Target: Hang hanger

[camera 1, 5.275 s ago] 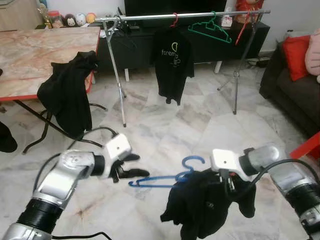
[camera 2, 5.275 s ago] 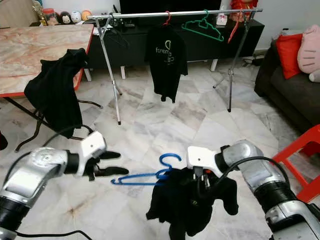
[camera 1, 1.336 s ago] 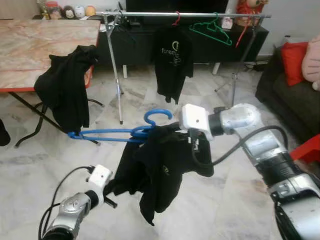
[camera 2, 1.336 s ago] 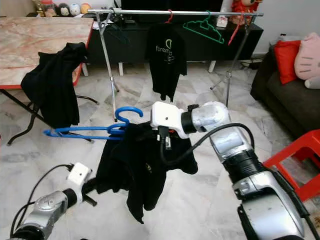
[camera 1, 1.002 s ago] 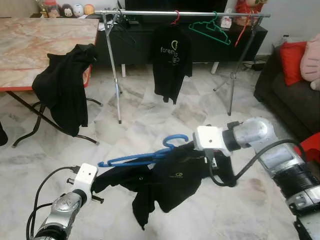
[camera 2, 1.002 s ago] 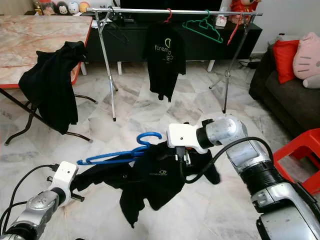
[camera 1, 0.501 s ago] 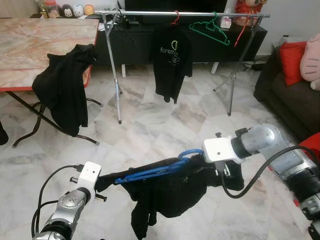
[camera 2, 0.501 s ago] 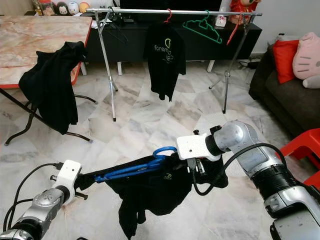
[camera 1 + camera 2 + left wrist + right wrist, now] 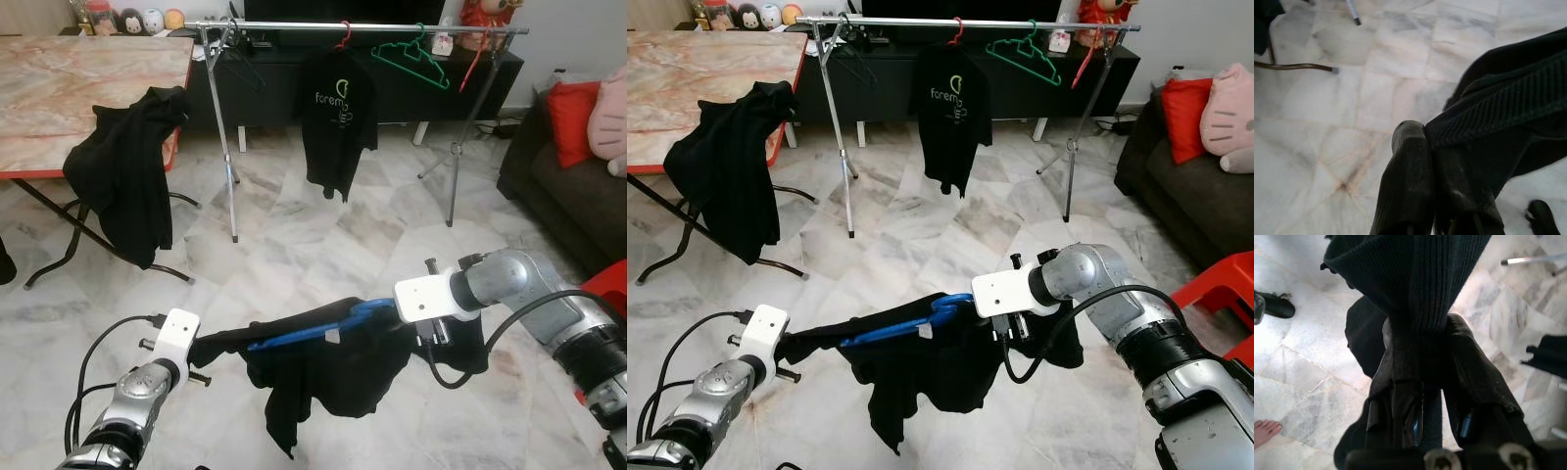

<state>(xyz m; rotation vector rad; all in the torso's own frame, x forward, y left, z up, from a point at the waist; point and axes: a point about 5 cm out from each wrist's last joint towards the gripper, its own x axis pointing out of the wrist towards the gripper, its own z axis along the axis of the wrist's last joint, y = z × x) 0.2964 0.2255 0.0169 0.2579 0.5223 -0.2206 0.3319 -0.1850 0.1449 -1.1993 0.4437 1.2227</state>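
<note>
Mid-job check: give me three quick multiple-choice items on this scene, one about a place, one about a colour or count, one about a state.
1. Where is the blue hanger?
A. on the rail
B. inside the black shirt held between the grippers
C. on the table

2. What colour is the bare hanger on the rail?
A. green
B. yellow
C. white

3. How is the left gripper?
A. open, bare
B. shut on the shirt
C. holding a cushion

Answers: 1 B, it pokes from the shirt's cloth. 2 A, green wire shows. 3 B, cloth is pinched between its fingers.
</note>
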